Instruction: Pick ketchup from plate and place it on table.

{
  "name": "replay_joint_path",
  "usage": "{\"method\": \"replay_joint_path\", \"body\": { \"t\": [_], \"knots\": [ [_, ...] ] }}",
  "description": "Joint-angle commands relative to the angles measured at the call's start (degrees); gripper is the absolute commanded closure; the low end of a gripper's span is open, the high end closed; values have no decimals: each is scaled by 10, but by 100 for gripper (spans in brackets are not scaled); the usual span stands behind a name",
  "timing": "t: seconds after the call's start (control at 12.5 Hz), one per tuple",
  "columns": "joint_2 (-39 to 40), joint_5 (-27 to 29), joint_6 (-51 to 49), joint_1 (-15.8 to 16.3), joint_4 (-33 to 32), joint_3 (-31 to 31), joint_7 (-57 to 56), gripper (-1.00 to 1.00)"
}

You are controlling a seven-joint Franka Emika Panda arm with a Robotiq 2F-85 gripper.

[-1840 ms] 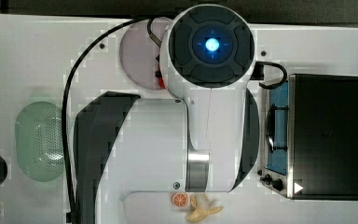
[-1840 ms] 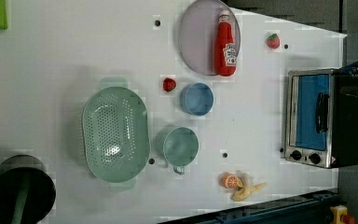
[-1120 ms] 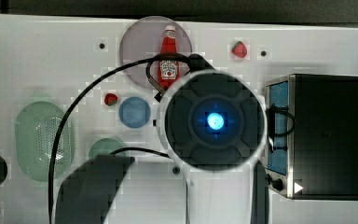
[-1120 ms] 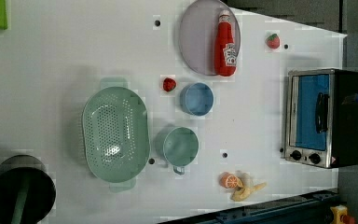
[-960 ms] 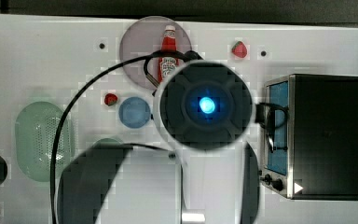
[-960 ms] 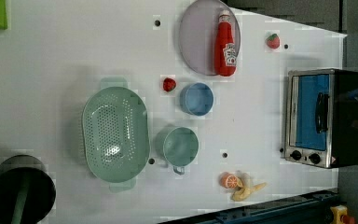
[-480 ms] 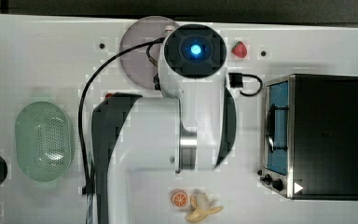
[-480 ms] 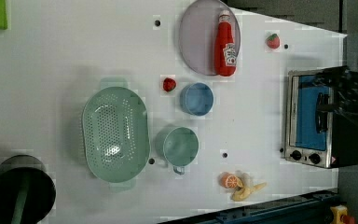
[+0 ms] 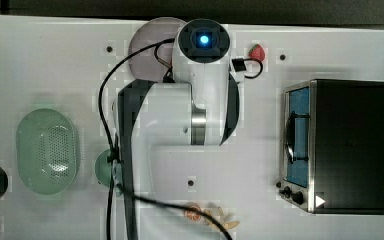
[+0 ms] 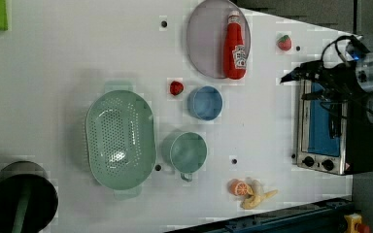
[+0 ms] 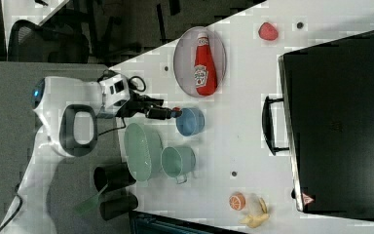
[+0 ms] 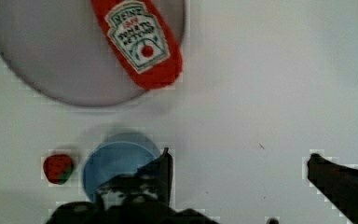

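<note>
**Ketchup Lying on Plate, Open Hand Poised Short of It**

Seen lying flat on its side: the ketchup, a small red squeeze bottle, resting on the plate at the far edge of the table in the left view, white cap toward that edge, base overhanging the plate's rim. Hovering above the table beside the blue dish: the hand, spread wide and empty, not yet over the bottle. Judged light and somewhat soft-walled, likely to give under a squeeze; glossy surface possibly slick, rounded body liable to roll. Best taken across the broad labelled belly, fingers straddling the width, not the tapering neck or cap. Firm but moderate closing advisable, to avoid pinching the bottle out sideways. Strawberry near the dish, clear of the approach.
</note>
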State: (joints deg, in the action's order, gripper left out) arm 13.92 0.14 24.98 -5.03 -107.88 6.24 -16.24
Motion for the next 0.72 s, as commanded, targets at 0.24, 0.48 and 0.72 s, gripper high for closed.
{"method": "replay_joint_path", "body": {
  "t": [0.24, 0.48, 0.72],
  "knots": [
    [65, 6, 40, 4, 61, 2, -167, -100],
    [123, 6, 57, 7, 95, 2, -206, -100],
    [176, 5, 70, 10, 129, 2, -208, -100]
  ]
}}
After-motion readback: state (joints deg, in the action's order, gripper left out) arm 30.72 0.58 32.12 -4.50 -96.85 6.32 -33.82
